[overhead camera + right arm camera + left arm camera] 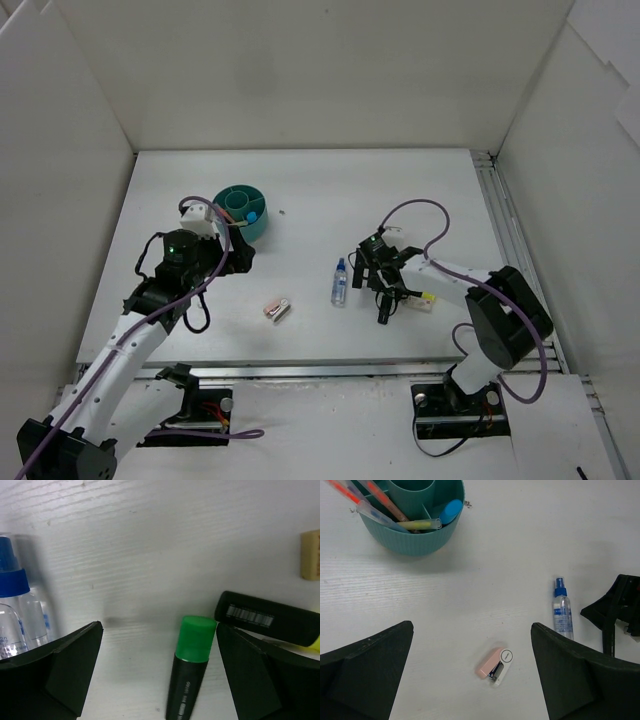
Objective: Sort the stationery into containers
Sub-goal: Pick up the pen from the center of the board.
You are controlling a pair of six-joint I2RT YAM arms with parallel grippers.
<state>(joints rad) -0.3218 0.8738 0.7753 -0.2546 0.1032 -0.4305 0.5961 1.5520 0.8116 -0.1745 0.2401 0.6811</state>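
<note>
Roughly halfway, judging by what you can count in and out of the container.

Filed: the teal tub stands at the upper left of the left wrist view. It holds several thin pens leaning in one compartment, a yellow highlighter lying low near the rim, and a blue piece beside it.

Outstanding, all loose on the tabletop:
- spray bottle, blue-capped and clear, apparently lying flat, centre right;
- pink-and-white piece, lower centre, well apart from the tub;
- green-capped highlighter, lower centre of the right wrist view;
- dark-bodied highlighter with a yellow end, just right of the green cap;
- tan eraser, at the right edge.

Claws: your left claw is spread wide and carries nothing, over bare tabletop between the tub and the pink-and-white piece. Your right claw is also spread wide and empty, its jaws standing either side of the green-capped highlighter.

Not legible:
- The tub's far compartments are cut off by the frame top.
- You cannot tell whether the blue piece is a cap or a whole highlighter.
- The pink-and-white piece could be an eraser or a small stapler.
- The dark-bodied highlighter runs behind a finger, and the eraser is clipped by the frame edge.
- From the top view, the two highlighters under the right claw are too small to separate.
</note>
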